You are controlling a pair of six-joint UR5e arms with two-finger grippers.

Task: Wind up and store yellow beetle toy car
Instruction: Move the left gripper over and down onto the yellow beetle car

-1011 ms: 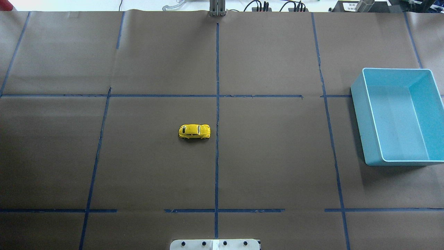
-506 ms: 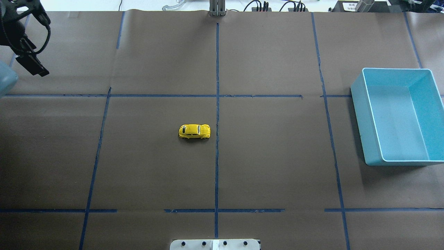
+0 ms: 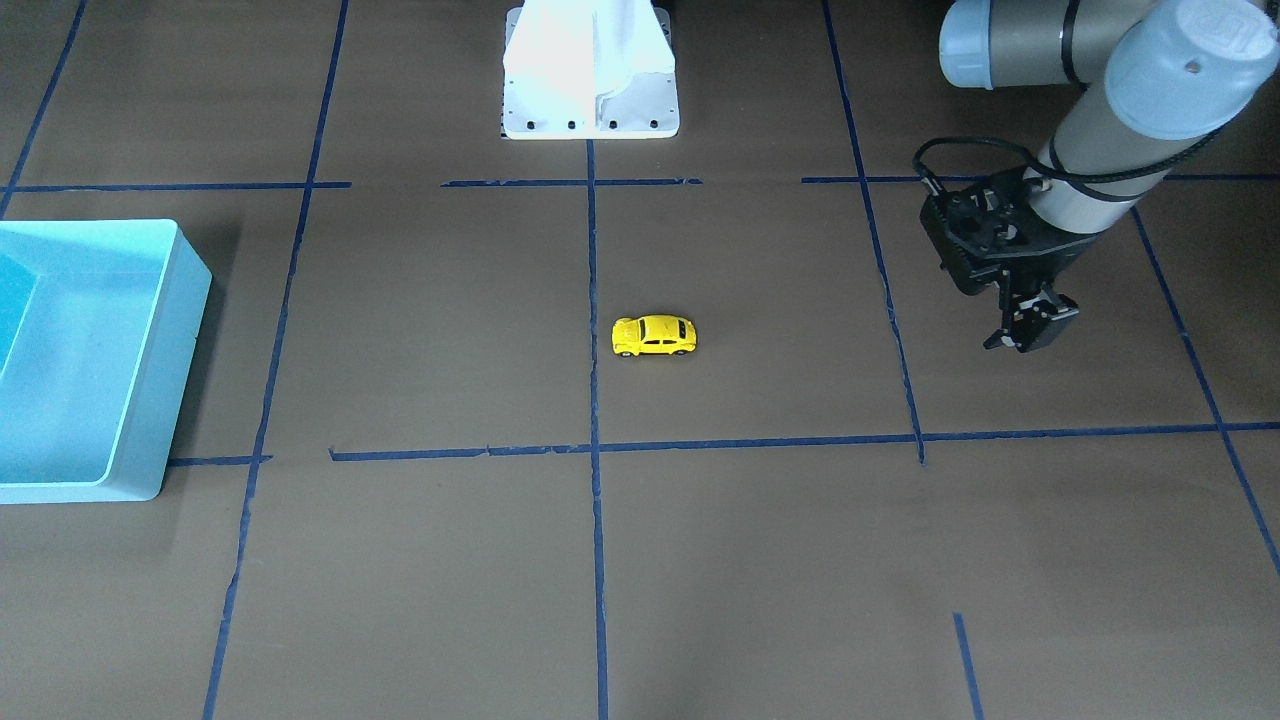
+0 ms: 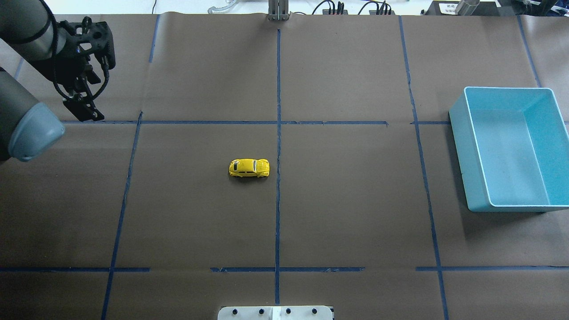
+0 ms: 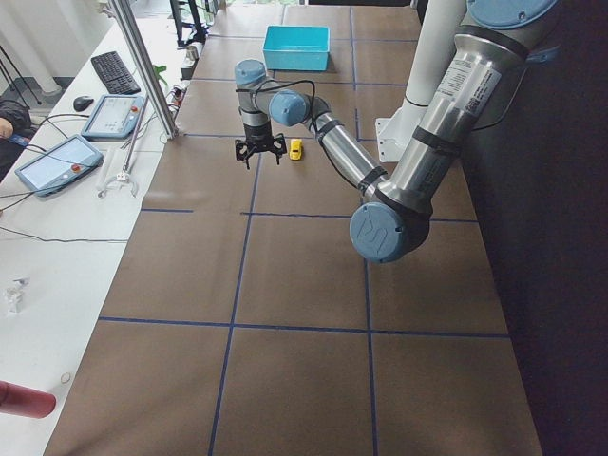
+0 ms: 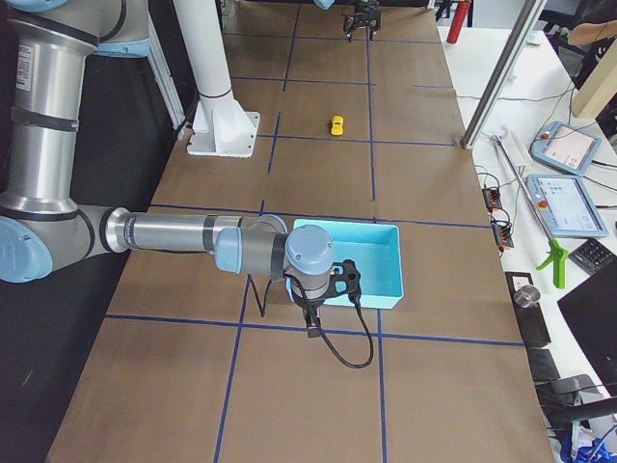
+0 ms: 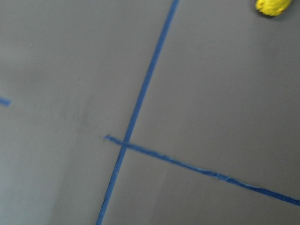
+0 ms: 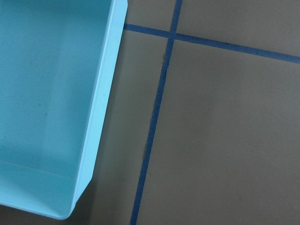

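The yellow beetle toy car (image 4: 249, 168) stands on its wheels near the table's middle, just left of the centre tape line. It also shows in the front view (image 3: 655, 336), both side views (image 5: 295, 149) (image 6: 336, 124) and the top corner of the left wrist view (image 7: 272, 6). My left gripper (image 4: 83, 112) hangs above the table far to the car's left, fingers spread, open and empty (image 3: 1030, 335) (image 5: 258, 152). The light blue bin (image 4: 471, 146) sits empty at the right. My right gripper (image 6: 313, 311) shows only in the right side view, next to the bin's near wall; I cannot tell whether it is open.
Blue tape lines cross the brown paper. The white robot base plate (image 3: 590, 100) is at the table's near edge (image 4: 275, 312). A metal post (image 5: 142, 66) and a desk with tablets (image 5: 112, 116) stand along the far side.
My left arm has come into the overhead view from the left and moved right and down toward the car's side. The car and bin have not moved.
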